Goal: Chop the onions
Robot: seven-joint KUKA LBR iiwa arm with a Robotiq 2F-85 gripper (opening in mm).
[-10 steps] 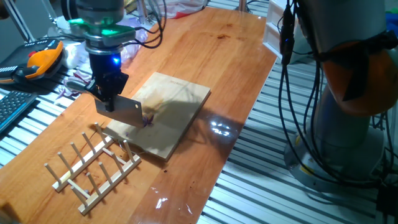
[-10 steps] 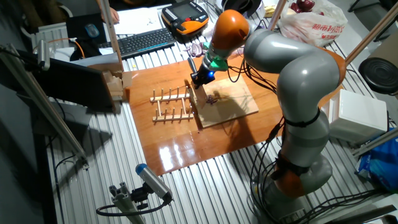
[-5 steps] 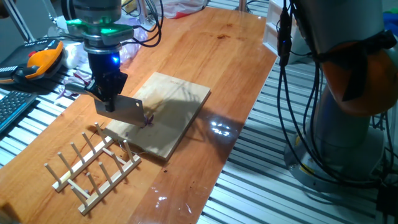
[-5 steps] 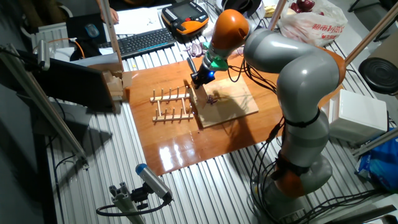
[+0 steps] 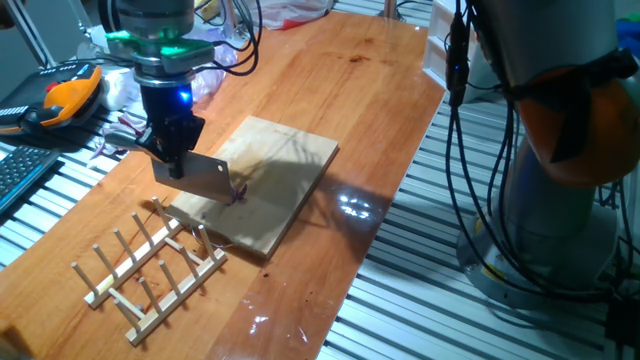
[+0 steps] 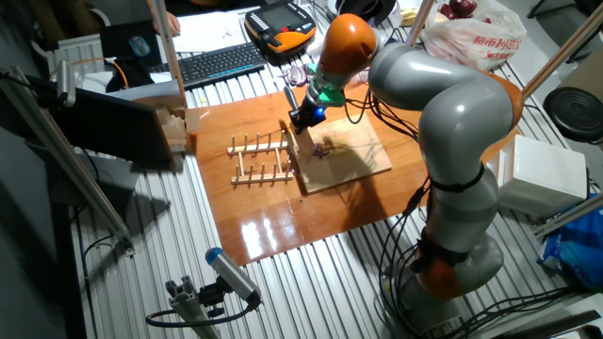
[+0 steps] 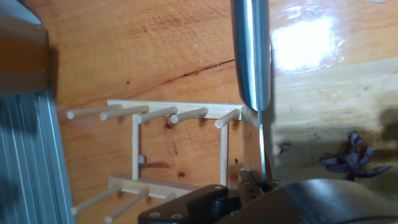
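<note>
A few small purple onion bits (image 5: 238, 193) lie near the left side of the pale wooden board (image 5: 285, 165). My gripper (image 5: 170, 152) is shut on the blade of a steel cleaver (image 5: 206, 179). The blade hangs edge-down just left of the onions, at the board's left edge. From the other side, the gripper (image 6: 303, 115) stands over the board (image 6: 353, 155) with the onions (image 6: 321, 149) beside it. In the hand view the cleaver's spine (image 7: 252, 56) runs up the frame. The onions (image 7: 348, 158) lie to its right on the board (image 7: 323, 106).
A wooden peg rack (image 5: 150, 265) stands on the table right next to the board's left end, also seen in the hand view (image 7: 174, 149). An orange teach pendant (image 5: 65, 95) and a keyboard (image 6: 217, 61) lie past the table's far edge. A wooden block (image 6: 174, 127) stands at a corner.
</note>
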